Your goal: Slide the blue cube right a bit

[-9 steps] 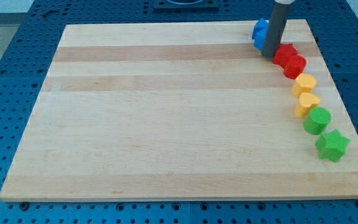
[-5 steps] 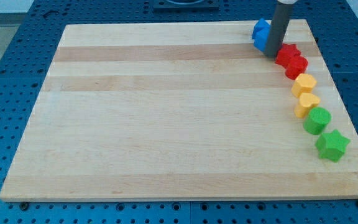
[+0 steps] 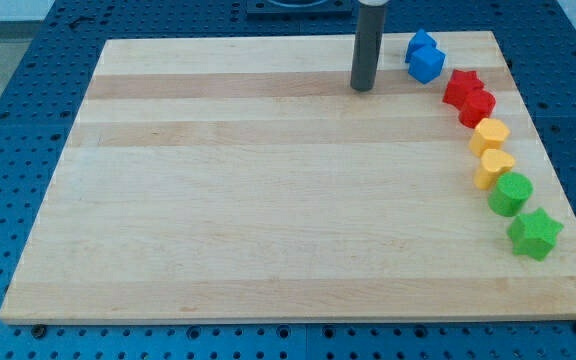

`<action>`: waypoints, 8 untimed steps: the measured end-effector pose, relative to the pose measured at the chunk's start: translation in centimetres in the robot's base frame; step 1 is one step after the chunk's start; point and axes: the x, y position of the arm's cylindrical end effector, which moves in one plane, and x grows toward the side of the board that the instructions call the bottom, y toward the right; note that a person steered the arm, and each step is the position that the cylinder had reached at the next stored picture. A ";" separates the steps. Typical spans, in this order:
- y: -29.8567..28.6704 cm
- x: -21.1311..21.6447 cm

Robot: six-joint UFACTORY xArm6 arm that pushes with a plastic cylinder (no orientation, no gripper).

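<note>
There are no jaws: the arm ends in a smooth dark rod, and my tip (image 3: 363,88) rests on the pale, grain-striped wooden board (image 3: 268,200), to the view's left of the blue blocks and apart from them. The blue cube (image 3: 428,64) sits near the board's top right corner, touching a second blue block (image 3: 419,44) just above it, shape unclear. Curving down the right edge lie a red star (image 3: 460,87), a red block (image 3: 476,105), a yellow hexagon (image 3: 490,133), a yellow block (image 3: 494,167), a green cylinder (image 3: 511,192) and a green star (image 3: 535,232). A blue perforated table (image 3: 8,150) surrounds the board.
</note>
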 end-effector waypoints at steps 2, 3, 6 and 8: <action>1.8 -3.4; 3.4 -3.6; 7.2 -3.6; 8.1 -3.6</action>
